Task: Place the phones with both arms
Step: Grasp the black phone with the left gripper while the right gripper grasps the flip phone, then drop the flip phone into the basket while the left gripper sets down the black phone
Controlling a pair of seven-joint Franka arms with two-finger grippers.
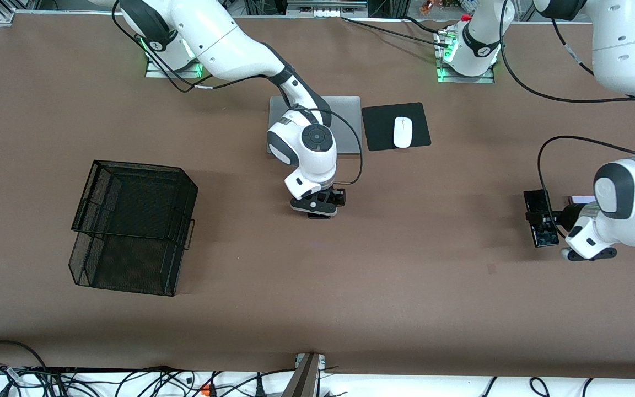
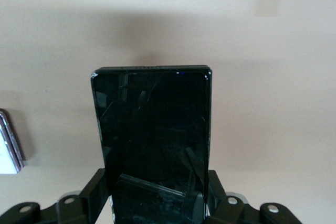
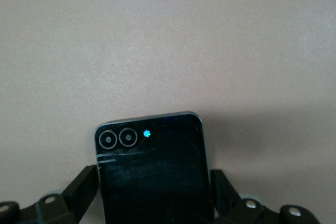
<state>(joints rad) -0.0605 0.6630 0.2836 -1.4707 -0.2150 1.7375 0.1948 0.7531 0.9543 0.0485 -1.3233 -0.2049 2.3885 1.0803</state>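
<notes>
Phones are only just being picked up, so I'd say the job is barely begun: none sits in the black mesh basket [image 1: 130, 226] at the middle left of the frame. At the middle right, the left pincer [image 2: 157, 203] is clamped shut on the long black slab phone [image 2: 153, 135], clear of the tabletop [image 1: 405, 275]. At centre frame, the right pincer [image 3: 155, 195] straddles the black flip phone [image 3: 152, 171], fingers [image 3: 84, 187] just beside its edges; whether they grip yet I cannot tell. The front view hides that phone under the wrist. The front and left wrist views give the lavender flip phone [image 2: 9, 142], lying beside the slab.
</notes>
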